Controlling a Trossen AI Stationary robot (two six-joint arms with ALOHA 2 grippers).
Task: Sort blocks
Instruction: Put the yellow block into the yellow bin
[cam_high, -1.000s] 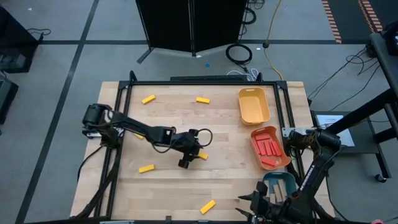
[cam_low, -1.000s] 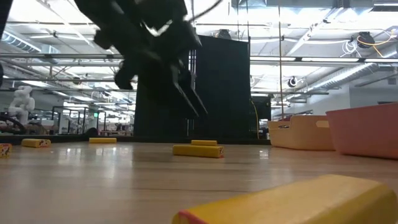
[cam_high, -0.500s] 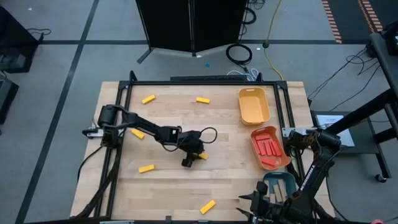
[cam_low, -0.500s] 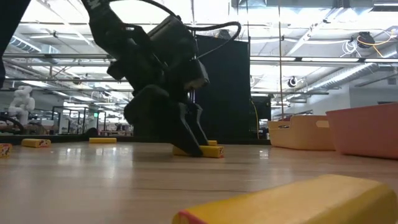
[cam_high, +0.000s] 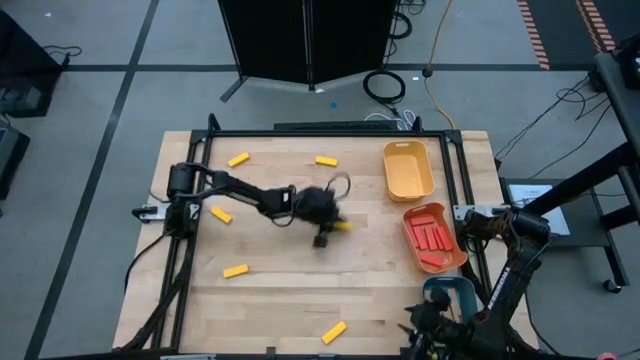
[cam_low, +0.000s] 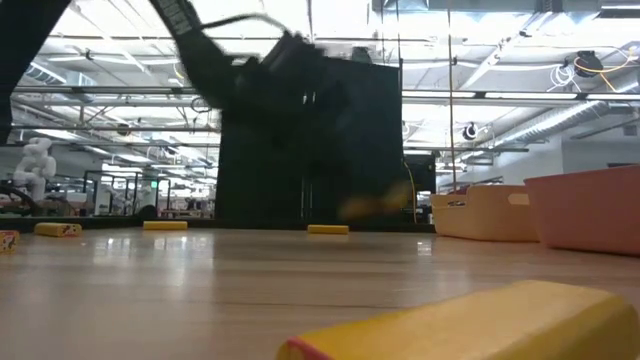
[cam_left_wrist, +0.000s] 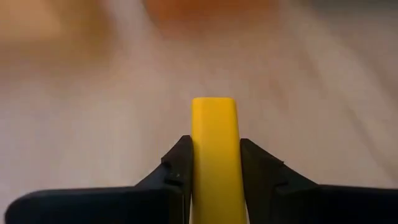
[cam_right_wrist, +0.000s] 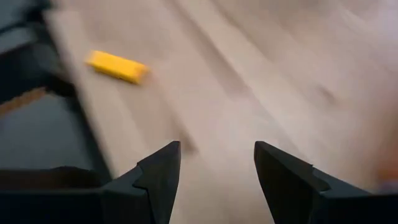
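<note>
My left gripper (cam_left_wrist: 215, 146) is shut on a yellow block (cam_left_wrist: 215, 124) near the table's middle (cam_high: 335, 230). In the low view the block (cam_low: 375, 205) shows as a yellow blur above the tabletop. Other yellow blocks lie flat on the wood at the far left (cam_high: 238, 159), far middle (cam_high: 326, 160), left (cam_high: 221, 215), near left (cam_high: 235, 271) and near edge (cam_high: 334, 332). My right gripper (cam_right_wrist: 216, 163) stands open at the near right corner (cam_high: 425, 325), above bare wood, with one yellow block (cam_right_wrist: 117, 66) ahead of it. My left gripper pinches the yellow block by its two long sides (cam_left_wrist: 196, 149) between its two fingers. The fingers lie along the block, whose free end sticks out past the fingertips. They slant down from the table's left. The block is lifted clear of the table.
At the right stand a yellow-orange tray (cam_high: 408, 170), an orange tray (cam_high: 455, 255) with several red blocks (cam_high: 432, 236), and a teal tray (cam_high: 450, 292) by my right arm. A black frame (cam_high: 300, 130) runs round the tabletop. Bare wood lies between the scattered blocks.
My left gripper has come down on the yellow block near the table's middle, shut on it, then carried it up and toward the far right. The block, flat on the wood before, is lifted clear. My right gripper has moved a little sideways and down while turning, and stayed open.
</note>
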